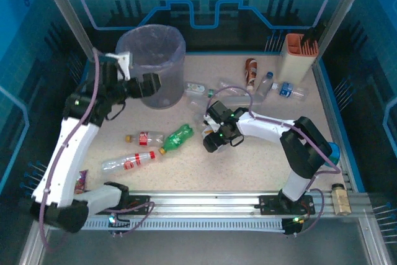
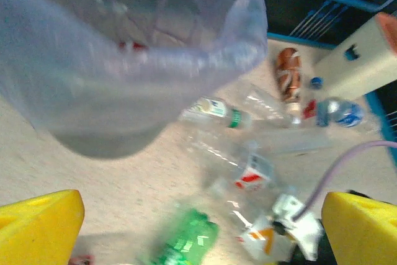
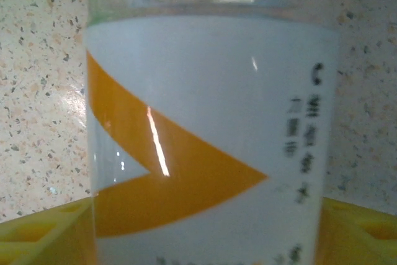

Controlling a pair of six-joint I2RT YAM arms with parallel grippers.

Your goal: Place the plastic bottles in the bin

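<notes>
Right gripper (image 3: 198, 233) first: your two yellow fingers (image 3: 363, 231) stand one at each flank of the white-and-orange-labelled bottle (image 3: 211, 122); whether they pinch it or merely bracket it, I cannot tell. The bottle appears to lie on the speckled tabletop (image 3: 37, 91); its long axis runs up and down the wrist view, square across the line between your fingertips. That is the relation to trust; a squeeze across the narrow body should seat it, in my judgement.

Now look outward on the overhead view. The green bottle (image 1: 178, 138) lies just left of that gripper, tilted, cap end toward the near left; beyond it two red-labelled bottles (image 1: 144, 137) lie nearer the left arm. The bin (image 1: 166, 93) stands at the far left of the table; from your right gripper it lies left and farther back, well apart.

Your left gripper (image 2: 203, 215) hangs with its fingers wide apart and nothing between them, just beside the bin's bagged wall. It is the nearer arm to the bin, but the right arm is the one on this bottle. More clear bottles (image 1: 197, 89) lie scattered between the bin and the cream-and-orange holder (image 1: 296, 60), all on the table.

My read: confirm the hold, lift clear, then carry left and back over the rim.
</notes>
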